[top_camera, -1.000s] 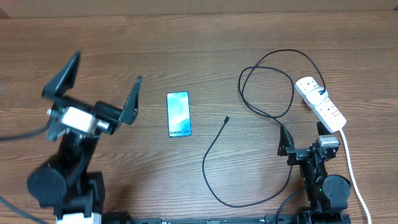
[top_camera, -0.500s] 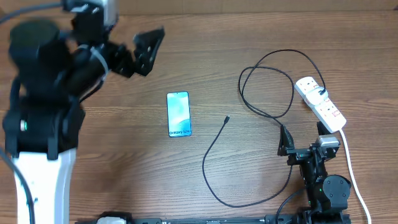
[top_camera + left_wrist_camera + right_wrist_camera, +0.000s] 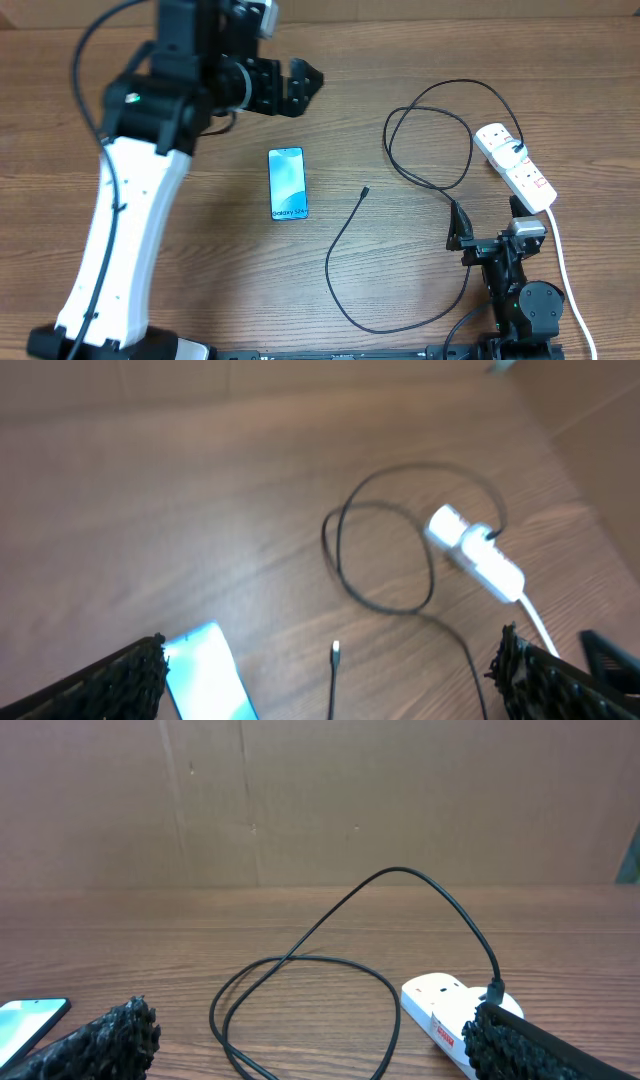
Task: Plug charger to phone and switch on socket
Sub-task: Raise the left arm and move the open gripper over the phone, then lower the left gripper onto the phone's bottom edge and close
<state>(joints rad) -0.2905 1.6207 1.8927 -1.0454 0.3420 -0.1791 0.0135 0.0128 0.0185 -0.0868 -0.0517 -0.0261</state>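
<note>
The phone lies flat mid-table with its light screen up; it also shows in the left wrist view and at the edge of the right wrist view. The black charger cable loops from the white socket strip to its free connector tip, which lies right of the phone. My left gripper is open and empty, high above the table behind the phone. My right gripper is open and empty, low near the strip's near end. The strip and cable loop lie ahead of it.
A thick white cord runs from the strip toward the front right edge. A cardboard wall stands behind the table's far edge.
My left arm has swung down and to the right, from the left of the table to above its back middle. The right arm, phone and cable have not moved.
</note>
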